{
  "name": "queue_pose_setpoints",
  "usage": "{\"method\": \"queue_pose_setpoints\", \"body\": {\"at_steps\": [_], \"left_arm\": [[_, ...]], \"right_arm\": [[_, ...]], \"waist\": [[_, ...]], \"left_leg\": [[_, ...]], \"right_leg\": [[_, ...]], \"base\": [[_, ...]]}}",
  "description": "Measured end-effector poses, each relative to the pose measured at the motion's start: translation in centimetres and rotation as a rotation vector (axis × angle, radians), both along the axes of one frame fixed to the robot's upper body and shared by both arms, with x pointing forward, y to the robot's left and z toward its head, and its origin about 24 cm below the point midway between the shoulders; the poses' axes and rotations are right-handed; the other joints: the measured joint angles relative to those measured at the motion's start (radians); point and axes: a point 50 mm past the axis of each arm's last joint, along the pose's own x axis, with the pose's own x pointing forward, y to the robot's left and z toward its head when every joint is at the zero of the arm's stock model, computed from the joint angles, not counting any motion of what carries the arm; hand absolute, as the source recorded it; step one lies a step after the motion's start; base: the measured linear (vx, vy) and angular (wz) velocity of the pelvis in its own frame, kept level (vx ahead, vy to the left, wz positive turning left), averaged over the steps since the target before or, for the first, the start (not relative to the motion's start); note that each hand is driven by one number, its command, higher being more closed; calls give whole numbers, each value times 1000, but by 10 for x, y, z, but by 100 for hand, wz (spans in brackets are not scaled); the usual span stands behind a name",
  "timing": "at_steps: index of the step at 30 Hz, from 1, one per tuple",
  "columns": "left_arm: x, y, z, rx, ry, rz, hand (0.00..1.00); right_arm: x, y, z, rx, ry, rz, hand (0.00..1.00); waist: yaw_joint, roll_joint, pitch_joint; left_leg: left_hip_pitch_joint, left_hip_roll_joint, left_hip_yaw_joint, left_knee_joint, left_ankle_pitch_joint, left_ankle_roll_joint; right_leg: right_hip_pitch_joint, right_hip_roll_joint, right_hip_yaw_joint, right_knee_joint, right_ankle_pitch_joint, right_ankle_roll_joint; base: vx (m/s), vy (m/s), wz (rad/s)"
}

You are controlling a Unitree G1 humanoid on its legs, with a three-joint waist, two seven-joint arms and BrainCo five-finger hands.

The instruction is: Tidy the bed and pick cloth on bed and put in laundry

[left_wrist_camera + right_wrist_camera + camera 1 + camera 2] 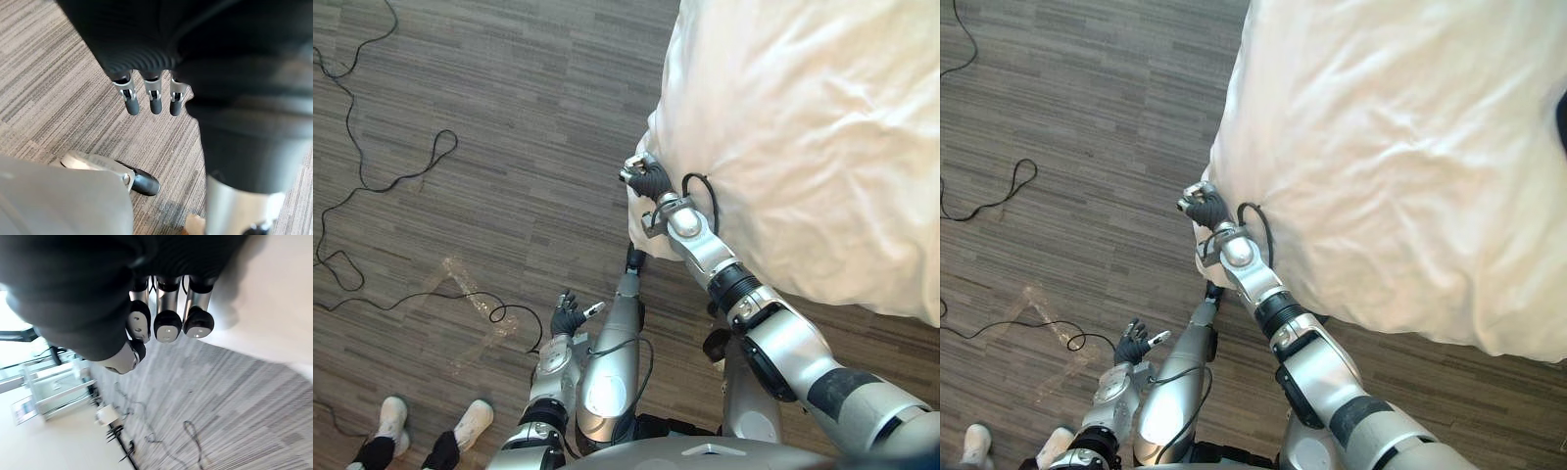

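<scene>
A white duvet (803, 127) covers the bed at the upper right, rumpled, with its corner hanging toward the wooden floor. My right hand (651, 181) is at that hanging corner, against the duvet's edge. Its fingers (166, 325) are curled with the thumb close to them, and nothing shows between them. My left hand (568, 318) hangs low over the floor, away from the bed, with relaxed fingers (154, 100) and nothing in it. A small dark patch (1562, 117) shows at the bed's far right edge; what it is cannot be told.
Black cables (372, 166) trail over the wooden floor on the left. A person's white shoes (391, 421) stand at the lower left. A strip of clear tape (460, 284) is stuck to the floor near my left hand.
</scene>
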Motion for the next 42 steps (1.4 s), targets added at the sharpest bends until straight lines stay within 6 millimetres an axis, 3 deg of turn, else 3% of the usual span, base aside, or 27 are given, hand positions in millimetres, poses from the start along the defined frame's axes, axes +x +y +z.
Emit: {"method": "queue_pose_setpoints", "body": {"at_steps": [3, 5, 6, 8, 11, 15, 19, 21, 23, 26, 28, 30, 34, 36, 37, 41, 42], "left_arm": [[4, -7, 3, -30, -22, -1, 0], [6, -10, 5, -37, -36, -5, 0], [7, -10, 6, -38, -39, -4, 0], [8, -15, 7, -51, -47, -7, 0], [7, -19, 6, -58, -43, -14, 0], [1, -17, -1, -50, -2, -21, 0], [-26, 3, -19, 13, 113, -33, 0], [-41, 14, -28, 41, 170, -30, 0], [-71, 25, -42, 67, 273, -30, 0], [-91, 32, -50, 59, 339, -3, 0], [-95, 32, -53, 53, 357, -7, 0], [-97, 29, -54, 46, 367, -9, 0], [-96, 29, -54, 43, 363, -6, 0], [-91, 27, -52, 18, 340, 17, 0], [-89, 26, -52, 13, 332, 22, 0], [-72, 23, -43, 0, 249, 44, 0], [-72, 24, -42, -1, 247, 47, 0]], "right_arm": [[-9, 1, -25, -27, 75, 1, 100], [-23, -4, -58, -63, 178, -3, 100], [-27, -5, -65, -70, 196, -2, 100], [-56, -9, -109, -110, 340, 11, 100], [-86, -5, -141, -142, 452, 70, 100], [-108, -7, -162, -168, 531, 130, 100], [-128, 5, -163, -200, 504, 283, 100], [-140, 16, -157, -175, 474, 397, 100], [-160, 36, -136, -37, 438, 573, 100], [-184, 63, -100, 245, 451, 786, 100], [-188, 69, -86, 336, 444, 853, 100], [-181, 70, -73, 407, 427, 854, 100], [-141, 64, -29, 555, 304, 793, 100], [-110, 57, 8, 634, 166, 708, 100], [-106, 56, 15, 652, 142, 695, 100], [-68, 37, 78, 770, -72, 571, 100], [-67, 36, 80, 773, -77, 566, 100]], "waist": [[0, 1, 0], [0, 0, 0], [-1, 0, 0], [-5, -3, -2], [-25, -10, -9], [-59, -29, -63], [-63, -94, -152], [-62, -115, -195], [-68, -128, -262], [-87, -119, -297], [-92, -106, -305], [-109, -97, -311], [-124, -88, -301], [-137, -59, -266], [-137, -52, -258], [-132, -2, -170], [-132, -1, -169]], "left_leg": [[4, -6, 8, -16, 4, 3], [11, -11, 25, -16, 4, 3], [14, -12, 28, -15, 4, 3], [54, -17, 52, -15, 4, 2], [111, -15, 64, -16, 0, -2], [157, -11, 80, -25, -4, -6], [232, 13, 114, -32, -25, -4], [273, 21, 136, -35, -36, -6], [330, 29, 186, -62, -48, -18], [387, 36, 252, -80, -52, -21], [414, 38, 280, -85, -53, -23], [415, 37, 285, -84, -53, -23], [372, 38, 302, -36, -61, -16], [300, 40, 297, 46, -88, -3], [286, 40, 298, 57, -92, -3], [162, 33, 298, 76, -85, -2], [159, 34, 298, 75, -84, -2]], "right_leg": [[-9, -12, 7, 1, 2, 3], [-9, -21, 16, 8, 2, 4], [-7, -24, 17, 8, 2, 4], [21, -34, 38, 11, 2, 4], [65, -33, 54, 10, 2, 4], [97, -17, 69, 11, 3, 4], [143, 9, 116, 0, 2, 3], [175, 20, 136, -18, 2, 3], [186, 26, 185, -29, 2, 4], [187, 38, 253, -27, 8, 3], [189, 43, 285, -27, 15, 1], [187, 43, 288, -27, 22, -4], [149, 43, 319, -24, 43, 1], [111, 35, 325, -15, 58, 1], [100, 33, 327, -13, 61, 3], [-11, 14, 328, -17, 79, 23], [-14, 14, 327, -18, 79, 23]], "base": [[2, 33, -3], [16, 25, -5], [19, 28, -10], [22, 27, -19], [3, 3, -20], [-37, -3, -17], [-45, -10, -37], [-24, -9, -42], [-23, 14, -62], [-7, 16, -69], [-5, 9, -51], [-18, 10, -23], [-28, 6, -12], [-54, 4, 2], [-103, 24, 0], [-80, 1, 5], [-42, -16, 17]]}}
